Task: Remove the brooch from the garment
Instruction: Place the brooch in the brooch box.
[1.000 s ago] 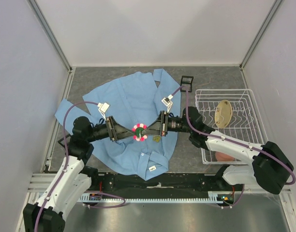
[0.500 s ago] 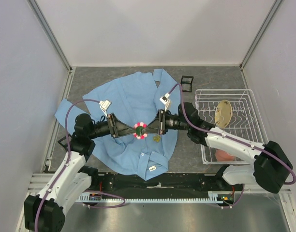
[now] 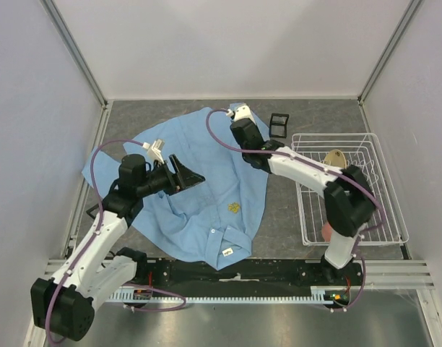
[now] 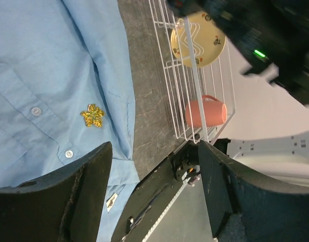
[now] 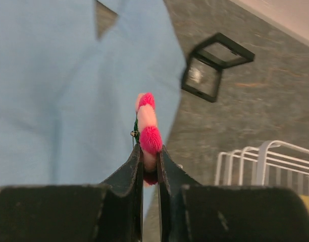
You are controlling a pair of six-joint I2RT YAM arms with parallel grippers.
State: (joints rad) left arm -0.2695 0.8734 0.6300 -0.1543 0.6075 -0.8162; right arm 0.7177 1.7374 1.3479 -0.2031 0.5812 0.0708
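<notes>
The brooch (image 5: 147,126) shows edge-on in the right wrist view, with pink and pale petals and a green back. My right gripper (image 5: 149,148) is shut on it, held in the air over the edge of the garment (image 5: 68,75). In the top view the brooch is hidden under the right wrist (image 3: 243,131), which hangs over the light blue garment (image 3: 199,188) near its far edge. My left gripper (image 3: 186,176) hovers over the garment's left half, open and holding nothing. In the left wrist view its fingers (image 4: 94,171) frame bare shirt (image 4: 43,75) and table.
A small gold emblem (image 3: 235,207) (image 4: 92,115) stays pinned on the shirt. A black square frame (image 3: 279,124) (image 5: 217,65) lies at the back. The white wire rack (image 3: 336,135) at the right holds a tan plate (image 3: 335,168) (image 4: 197,39) and a pink cup (image 4: 205,112).
The brooch has left the shirt's middle. My right gripper has carried it down and towards the back, and my left gripper has opened and drawn back to the left.
</notes>
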